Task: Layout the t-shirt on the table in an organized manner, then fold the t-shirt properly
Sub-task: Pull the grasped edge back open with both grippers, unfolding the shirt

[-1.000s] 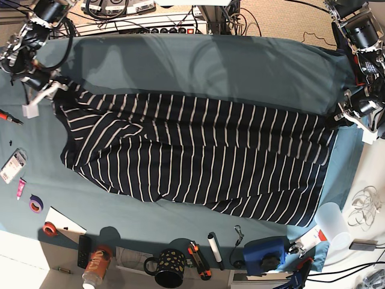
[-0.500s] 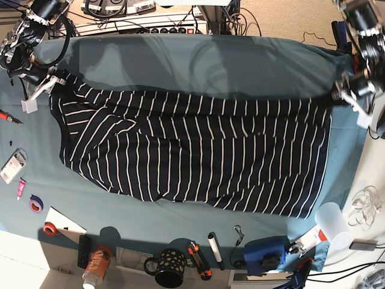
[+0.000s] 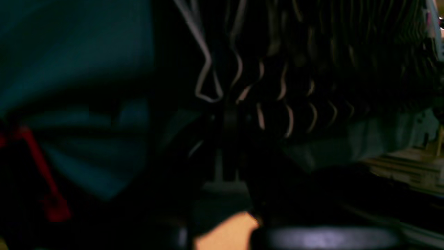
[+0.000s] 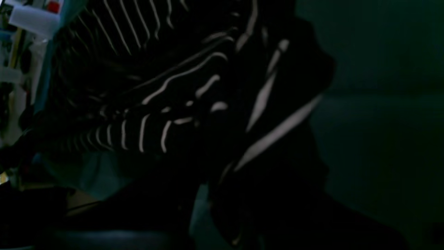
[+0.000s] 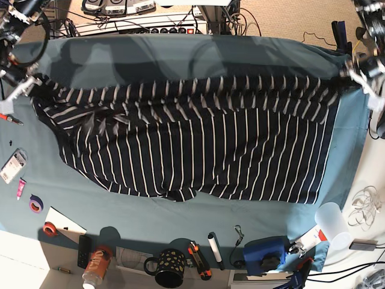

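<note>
Both end effectors, left (image 5: 354, 73) and right (image 5: 25, 87), clenched the t-shirt (image 5: 198, 144), now lifted toward 12 o'clock off the tabletop (image 5: 180, 54); wrist views stayed murky.

Your t-shirt (image 5: 198, 150) is dark navy-black with thin white stripes, evenly spaced, running across the whole garment. The tabletop (image 5: 180, 60) under it is covered in smooth teal-blue cloth. Along the near edge you have a black mug (image 5: 170, 268) dotted with gold, an orange-brown can (image 5: 96, 264), an orange-and-black tool (image 5: 264, 253), a white marker (image 5: 215, 250), a purple tape roll (image 5: 36, 205) and a red one (image 5: 50, 229). In your wrist views the stripes read pale against near-black fabric; the dim light probably dulls the teal.
</note>
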